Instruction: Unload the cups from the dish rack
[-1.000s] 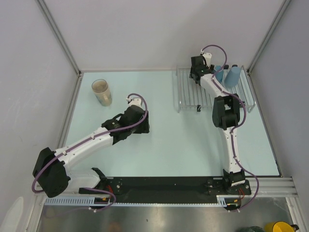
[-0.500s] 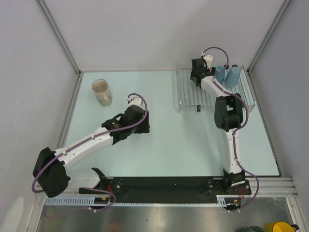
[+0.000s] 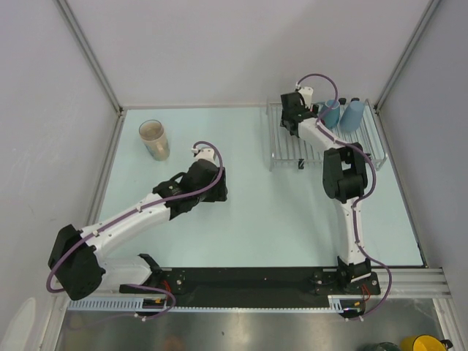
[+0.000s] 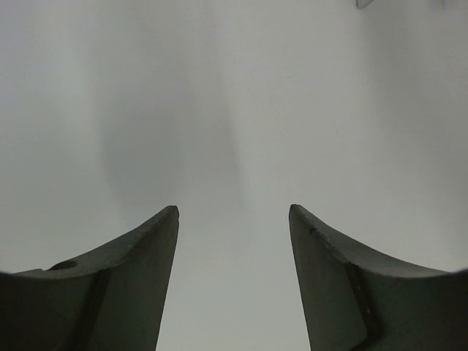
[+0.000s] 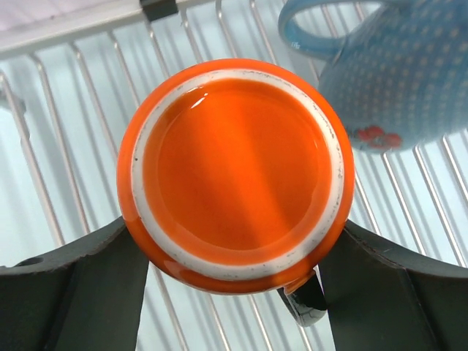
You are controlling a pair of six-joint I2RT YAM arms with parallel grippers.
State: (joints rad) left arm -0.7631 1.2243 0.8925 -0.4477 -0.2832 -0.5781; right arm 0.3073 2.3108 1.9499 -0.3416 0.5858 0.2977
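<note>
The right gripper [image 5: 235, 223] is clamped on the orange mug [image 5: 234, 175], one finger pressed against each side. The mug is upside down, base toward the wrist camera, over the rods of the dish rack [image 5: 66, 110] at its far-left corner. Can't tell whether it rests on the rods or is lifted. The teal-blue handled mug [image 5: 395, 80] is just beside it in the rack, with the light-blue cup [image 3: 352, 115] next along. The beige tumbler [image 3: 154, 139] stands on the table [image 3: 256, 219] at the far left, well apart from the rack. The left gripper [image 4: 232, 212] is over the tabletop mid-left, jaws apart.
</note>
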